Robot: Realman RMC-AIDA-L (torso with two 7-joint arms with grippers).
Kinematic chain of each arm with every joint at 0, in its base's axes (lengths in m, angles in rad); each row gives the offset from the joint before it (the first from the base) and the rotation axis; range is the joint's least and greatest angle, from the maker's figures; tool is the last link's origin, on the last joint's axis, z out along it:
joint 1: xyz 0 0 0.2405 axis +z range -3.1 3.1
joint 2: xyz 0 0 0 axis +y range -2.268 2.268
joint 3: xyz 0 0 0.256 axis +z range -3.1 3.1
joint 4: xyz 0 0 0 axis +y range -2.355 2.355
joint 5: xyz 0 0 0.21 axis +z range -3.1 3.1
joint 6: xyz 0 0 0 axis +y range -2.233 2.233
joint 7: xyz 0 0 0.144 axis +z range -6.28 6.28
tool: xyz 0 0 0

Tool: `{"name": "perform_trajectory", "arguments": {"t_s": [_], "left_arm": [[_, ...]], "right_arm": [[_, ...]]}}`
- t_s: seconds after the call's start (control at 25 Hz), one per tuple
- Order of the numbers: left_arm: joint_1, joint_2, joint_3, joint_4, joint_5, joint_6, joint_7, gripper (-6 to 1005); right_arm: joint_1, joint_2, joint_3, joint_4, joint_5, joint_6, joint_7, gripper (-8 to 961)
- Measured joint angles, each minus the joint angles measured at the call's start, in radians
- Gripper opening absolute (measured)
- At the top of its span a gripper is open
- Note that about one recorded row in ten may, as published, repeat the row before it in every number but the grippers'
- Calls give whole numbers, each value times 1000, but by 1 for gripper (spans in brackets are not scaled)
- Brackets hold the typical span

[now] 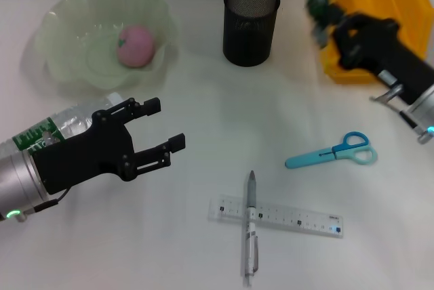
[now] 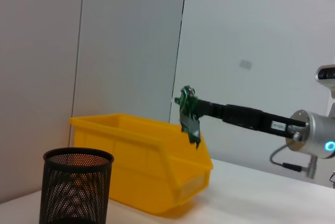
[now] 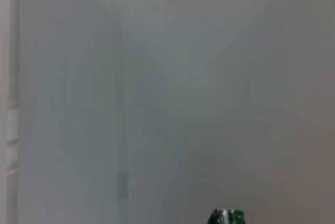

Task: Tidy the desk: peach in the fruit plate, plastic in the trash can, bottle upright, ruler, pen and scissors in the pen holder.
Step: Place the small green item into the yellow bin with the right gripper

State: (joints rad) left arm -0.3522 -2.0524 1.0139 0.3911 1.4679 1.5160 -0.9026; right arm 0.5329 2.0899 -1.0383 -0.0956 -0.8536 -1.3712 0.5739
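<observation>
Head view — pen (image 1: 249,229) crosses ruler (image 1: 274,217); scissors (image 1: 332,152) lie beside.

Right pincer (image 2: 189,110) holding green plastic (image 2: 189,122) above yellow bin (image 2: 146,156), mesh holder (image 2: 76,186) nearby

Open tabletop (image 1: 203,100) between fruit plate (image 1: 61,66), pen holder (image 1: 251,24) and ruler (image 1: 274,217); passage wide there. Left gripper (image 1: 166,127), fingers spread, blocks the approach to the bottle (image 1: 61,127) beneath it. Pen (image 1: 250,229) lies across ruler; scissors (image 1: 332,152) just beside, yellow bin (image 1: 380,5) crowds the far right corner.
</observation>
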Motion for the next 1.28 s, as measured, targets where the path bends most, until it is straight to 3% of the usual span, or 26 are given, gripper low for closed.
{"name": "perform_trajectory", "arguments": {"t_s": [0.28, 0.48, 1.28], "left_arm": [[4, 0, 0, 0, 0, 10, -2, 798], [4, 0, 0, 0, 0, 14, -2, 798], [9, 2, 0, 0, 0, 26, -2, 798]], "right_arm": [[-4, 1, 0, 34, 274, 90, -108, 4], [16, 0, 0, 10, 316, 215, -112, 12], [47, -2, -6, -4, 318, 303, -125, 45]]}}
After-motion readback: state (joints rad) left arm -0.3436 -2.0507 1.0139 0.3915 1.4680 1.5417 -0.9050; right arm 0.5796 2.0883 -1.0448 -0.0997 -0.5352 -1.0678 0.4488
